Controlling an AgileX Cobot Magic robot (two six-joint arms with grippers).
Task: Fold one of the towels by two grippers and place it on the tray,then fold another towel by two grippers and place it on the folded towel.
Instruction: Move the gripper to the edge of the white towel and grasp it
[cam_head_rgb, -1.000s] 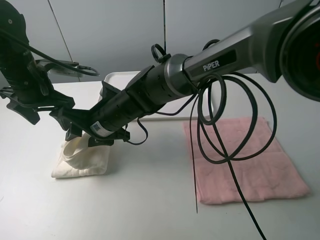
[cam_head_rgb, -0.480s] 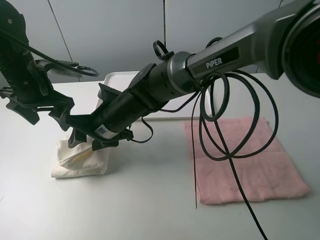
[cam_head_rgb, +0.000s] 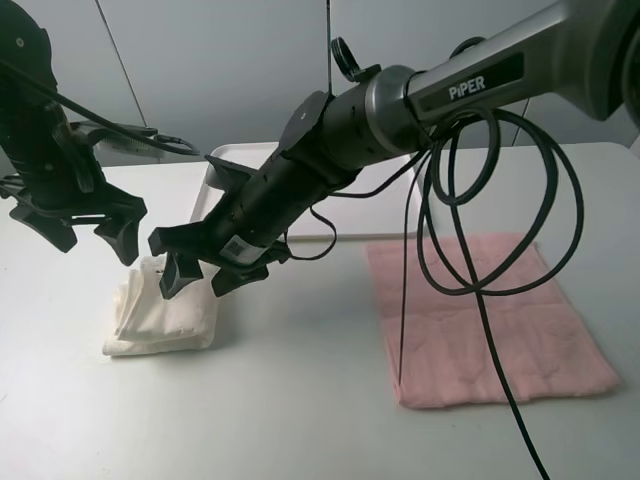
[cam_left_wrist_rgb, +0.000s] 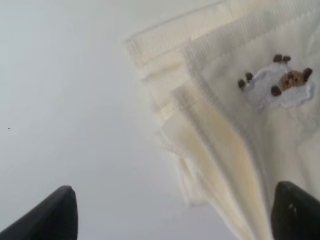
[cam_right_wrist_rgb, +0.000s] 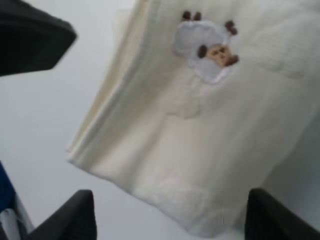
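Two changes are noted vs. a sec ago: the right pincer (cam_head_rgb: 200, 280) has been shifted sideways over the cream towel (cam_head_rgb: 160, 315), and its jaws have been spread wider. Nothing is held btw. them now. In the right wrist view the cloth is seen lying beneath both tips, w/ the embroidered patch (cam_right_wrist_rgb: 207, 50) uppermost. The left pincer (cam_head_rgb: 92, 238) is kept fully spread and empty, as before. The bundle is found just below it, toward the right pincer's side, and is not touched as far as can be told. The cream towel is thus left on the table (cam_head_rgb: 300, 410) as a thick folded stack just under the right pincer, its layers shown at the edge in the left wrist view.

Meaning for the task: the fold is judged done and the release completed, but the placing is not. The tray (cam_head_rgb: 222, 156) is located behind the right pincer, mostly hidden by that arm, and nothing is seen on its visible part. A re-grasp of the bundle is probably needed next, then a carry back to the tray. The pink towel (cam_head_rgb: 500, 330) is spread flat well away from both pincers, under the right arm's cables, untouched.
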